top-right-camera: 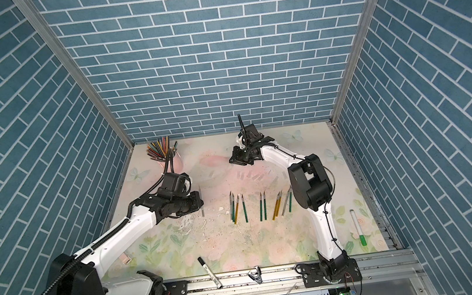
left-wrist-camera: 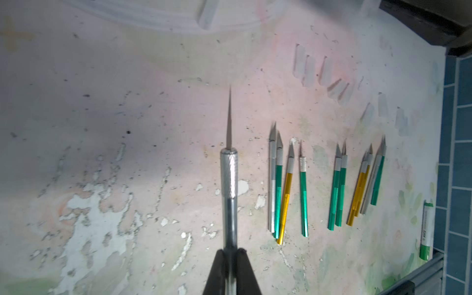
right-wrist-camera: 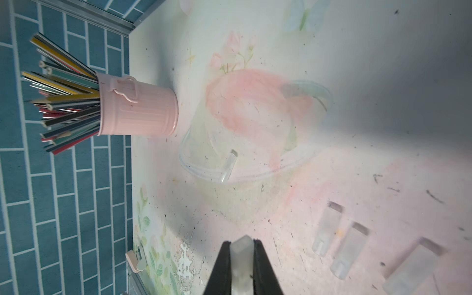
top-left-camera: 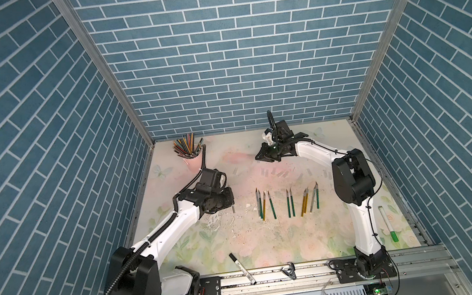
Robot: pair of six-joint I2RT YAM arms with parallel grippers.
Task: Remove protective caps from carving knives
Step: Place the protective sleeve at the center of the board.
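My left gripper [left-wrist-camera: 231,251] is shut on the handle of a silver-grey carving knife [left-wrist-camera: 229,176], held above the mat left of the row, its thin blade bare. It also shows in a top view, the knife [top-right-camera: 202,210] sticking out of the gripper [top-right-camera: 200,203]. My right gripper [right-wrist-camera: 242,245] is shut on a translucent whitish protective cap [right-wrist-camera: 241,255], raised over the mat's far middle [top-left-camera: 260,155]. Several uncapped green, gold and silver knives [top-left-camera: 289,203] lie in a row on the mat. Several loose caps [top-left-camera: 284,173] lie just beyond them.
A pink cup of coloured pencils [top-left-camera: 192,159] stands at the far left. One cap lies near it on a faded picture printed on the mat. A black-capped marker [top-left-camera: 242,268] and a clip [top-left-camera: 288,272] lie at the front rail, a green-capped marker [top-left-camera: 388,223] at the right.
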